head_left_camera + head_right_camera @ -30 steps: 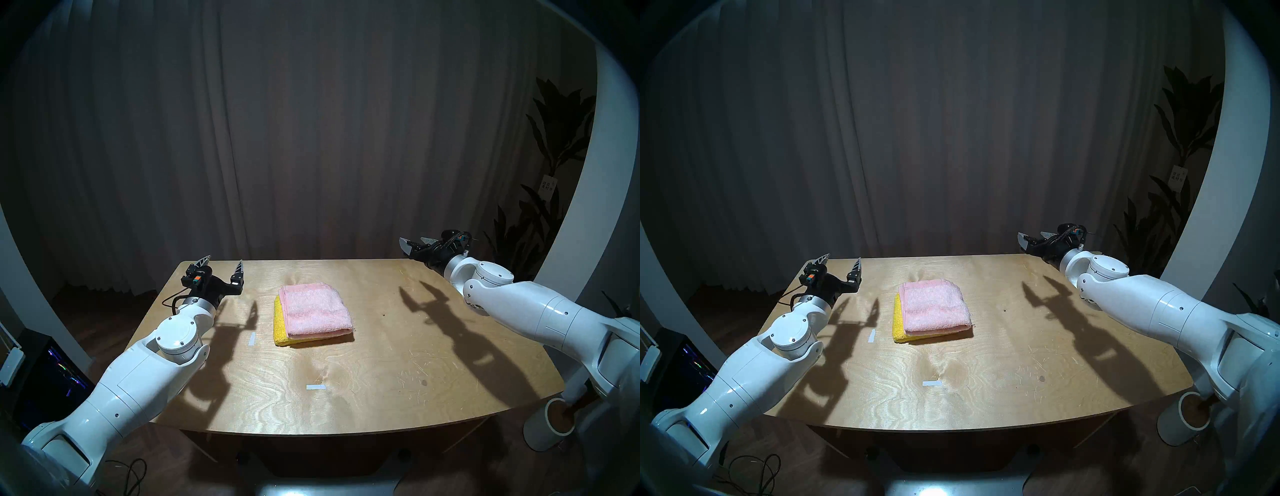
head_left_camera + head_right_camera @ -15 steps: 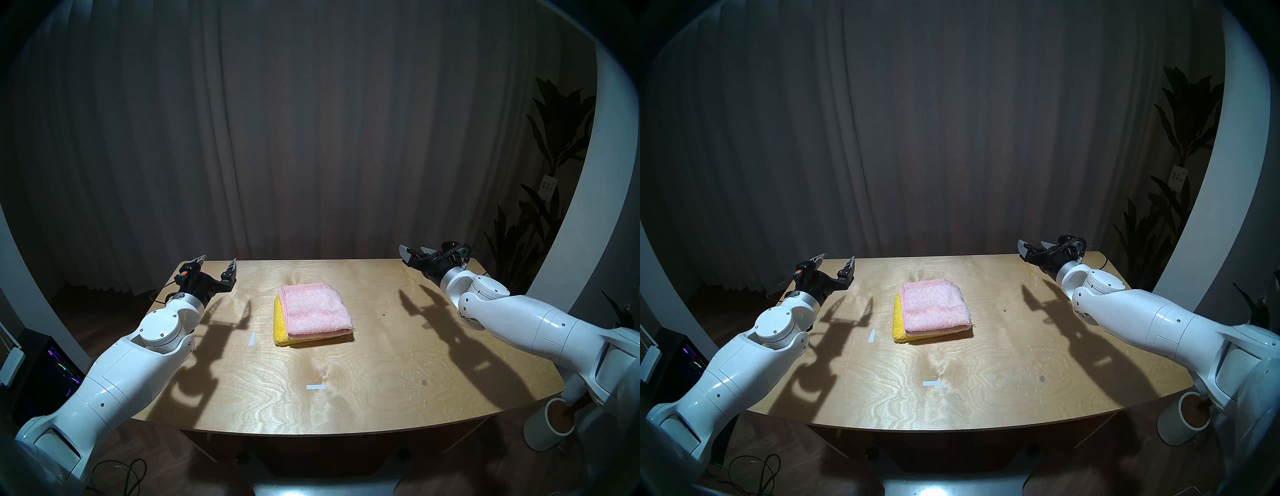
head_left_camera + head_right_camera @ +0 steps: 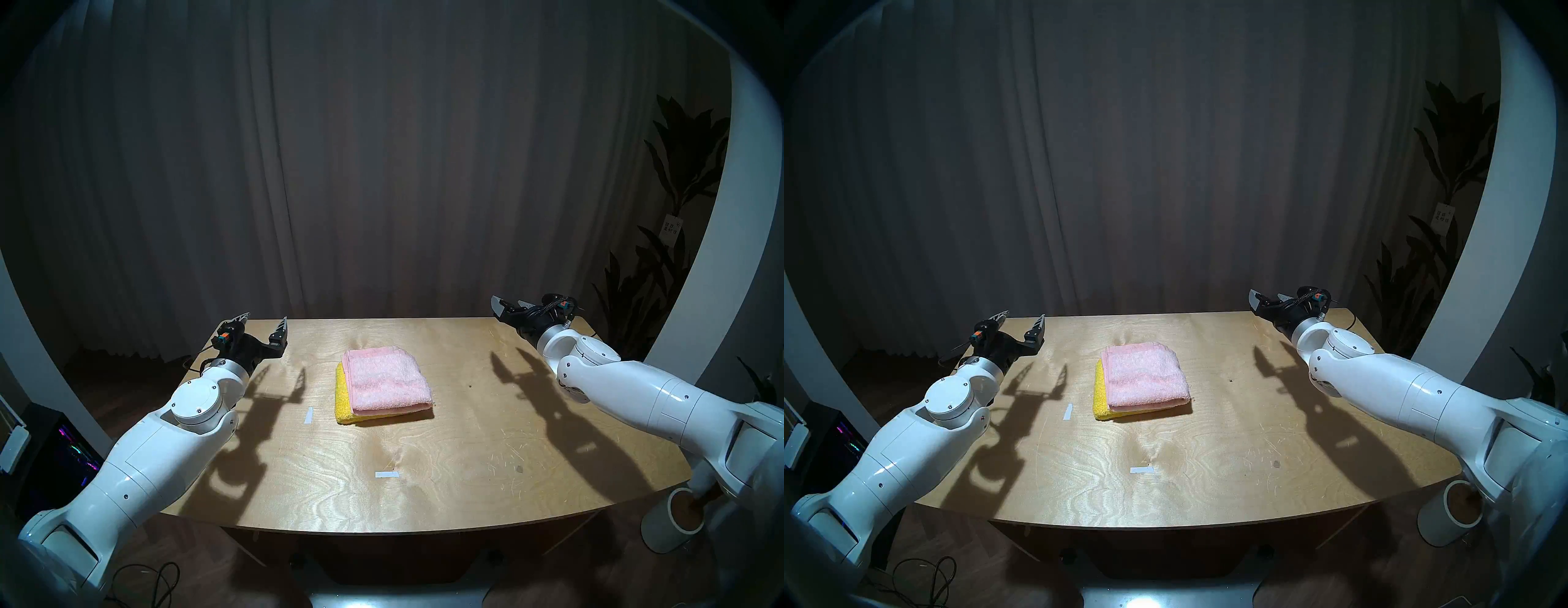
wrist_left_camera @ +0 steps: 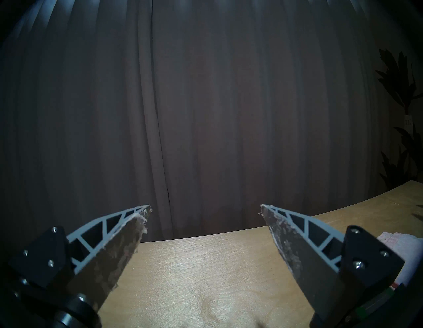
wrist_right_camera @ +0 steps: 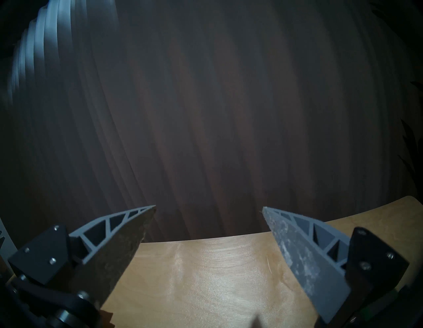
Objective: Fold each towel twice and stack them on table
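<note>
A folded pale pink terry towel (image 3: 386,379) lies on top of a folded bright yellow terry towel (image 3: 343,399) near the middle of the light plywood bench (image 3: 445,467), a little toward its far edge; the yellow one shows only as a strip along the pink one's left and near sides. Both towels rest flat and nothing touches them.

The left gripper (image 3: 263,323) hangs over the far left corner of the bench, its fingers (image 4: 119,249) spread wide with nothing between them. The right gripper (image 3: 509,306) hangs over the far right corner, its fingers (image 5: 304,254) likewise spread and empty. Both are well apart from the stack, and the arms cast dark shadows on the wood on either side of it.

A short white tape strip (image 3: 308,415) lies just left of the yellow towel, and another white tape strip (image 3: 387,474) lies nearer the front edge. Behind the bench hangs a dark pleated curtain (image 3: 382,170). A tall leafy plant (image 3: 679,178) stands beyond the far right corner, and a white cylindrical container (image 3: 672,526) stands on the floor by the front right corner.
</note>
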